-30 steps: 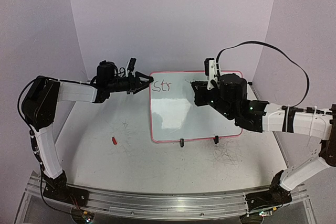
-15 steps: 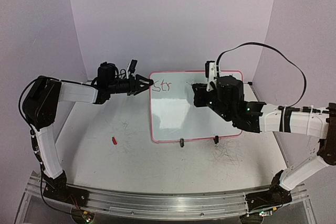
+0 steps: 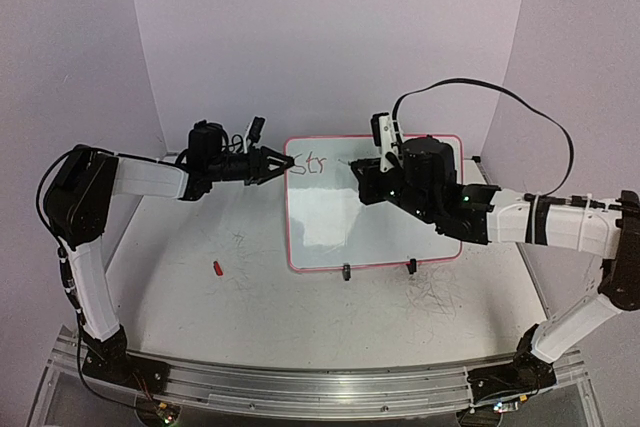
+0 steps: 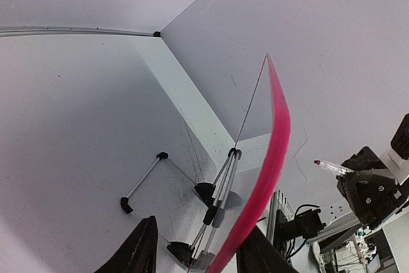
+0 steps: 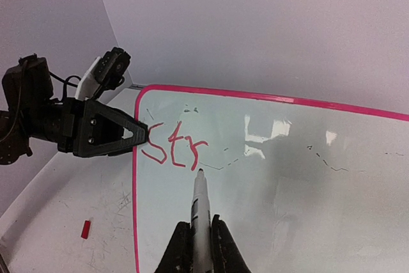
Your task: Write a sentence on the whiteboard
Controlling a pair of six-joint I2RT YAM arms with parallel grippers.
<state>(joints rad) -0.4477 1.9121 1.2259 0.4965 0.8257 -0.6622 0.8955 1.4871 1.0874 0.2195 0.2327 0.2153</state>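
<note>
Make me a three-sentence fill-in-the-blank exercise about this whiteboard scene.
1. The red letters written on the whiteboard read ____.
2. The right fingers grip a ____ whose tip sits just past those letters.
3. The left fingers straddle the whiteboard's ____ edge.
Missing words: Str; marker; left.

Overhead, two wrist views; common whiteboard (image 3: pixel 335 219)

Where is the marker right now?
In the right wrist view, the marker is clamped in the right end effector, its tip just below the last of the red letters, far left on the whiteboard.
</note>
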